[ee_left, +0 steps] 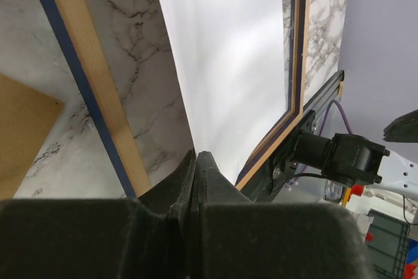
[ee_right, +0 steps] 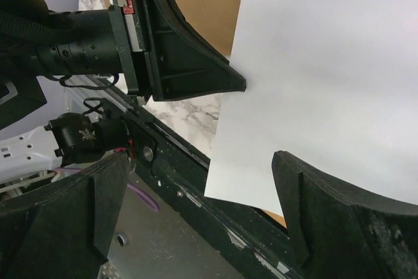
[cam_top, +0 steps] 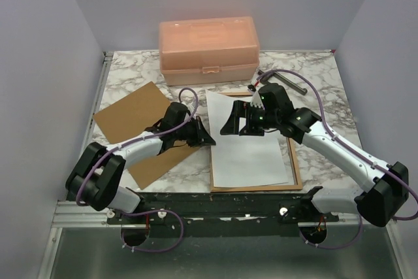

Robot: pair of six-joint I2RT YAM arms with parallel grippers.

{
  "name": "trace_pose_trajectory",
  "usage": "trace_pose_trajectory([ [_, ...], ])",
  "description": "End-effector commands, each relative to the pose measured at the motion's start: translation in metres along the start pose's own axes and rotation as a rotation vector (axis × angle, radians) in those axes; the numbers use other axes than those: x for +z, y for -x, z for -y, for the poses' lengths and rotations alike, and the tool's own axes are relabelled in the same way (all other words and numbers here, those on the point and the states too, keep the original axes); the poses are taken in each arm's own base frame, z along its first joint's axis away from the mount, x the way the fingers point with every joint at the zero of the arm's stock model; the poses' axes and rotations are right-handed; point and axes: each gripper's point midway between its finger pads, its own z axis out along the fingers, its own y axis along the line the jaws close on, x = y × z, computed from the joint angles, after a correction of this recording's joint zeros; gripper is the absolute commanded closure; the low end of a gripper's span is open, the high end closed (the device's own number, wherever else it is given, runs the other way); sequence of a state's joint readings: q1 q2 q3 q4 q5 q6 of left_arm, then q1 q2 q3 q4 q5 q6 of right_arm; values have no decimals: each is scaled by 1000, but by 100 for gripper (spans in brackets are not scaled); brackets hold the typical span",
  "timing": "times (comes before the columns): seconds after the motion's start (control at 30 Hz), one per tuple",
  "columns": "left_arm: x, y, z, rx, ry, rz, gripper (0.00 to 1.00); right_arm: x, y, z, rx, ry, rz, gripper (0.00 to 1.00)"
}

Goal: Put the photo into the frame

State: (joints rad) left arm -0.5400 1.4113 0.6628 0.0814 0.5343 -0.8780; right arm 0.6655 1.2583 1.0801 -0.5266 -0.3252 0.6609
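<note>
Near edge: dark mounting rail (cam_top: 228, 204), both arm bases on it. Left gripper (cam_top: 211, 140): black jaws pressed together, pinching the left long edge of the photo (cam_top: 251, 155) about midway. Photo lies white back up, a plain rectangular sheet; long axis runs near to far, skewed a little against the frame (ee_left: 96, 83) under it. Frame is back up too: thin tan wood rails, navy strip along the edge, marble showing through its opening. Right gripper (cam_top: 240, 124): jaws spread wide above the photo's far half, holding nothing. Left of the frame, flat brown backing board (cam_top: 134, 119) on the white-grey marbled table (cam_top: 313, 89). Farthest: peach translucent plastic box (cam_top: 208, 47), lid shut, rounded corners; dark rod-shaped tool (cam_top: 284, 78) just right of it.
</note>
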Motion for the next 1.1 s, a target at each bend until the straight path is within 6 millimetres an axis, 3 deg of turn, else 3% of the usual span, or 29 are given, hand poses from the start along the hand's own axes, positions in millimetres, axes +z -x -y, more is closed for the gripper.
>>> trace_pose_trajectory([
  [0.0, 9, -5, 10, 18, -47, -46, 100, -12, 10, 1, -13, -36, 38, 0],
  [0.5, 35, -8, 25, 31, -61, -108, 100, -21, 15, 3, -24, -65, 73, 0],
  [1.07, 51, -10, 25, 28, -47, -144, 100, -18, 15, 7, -28, -77, 62, 0],
])
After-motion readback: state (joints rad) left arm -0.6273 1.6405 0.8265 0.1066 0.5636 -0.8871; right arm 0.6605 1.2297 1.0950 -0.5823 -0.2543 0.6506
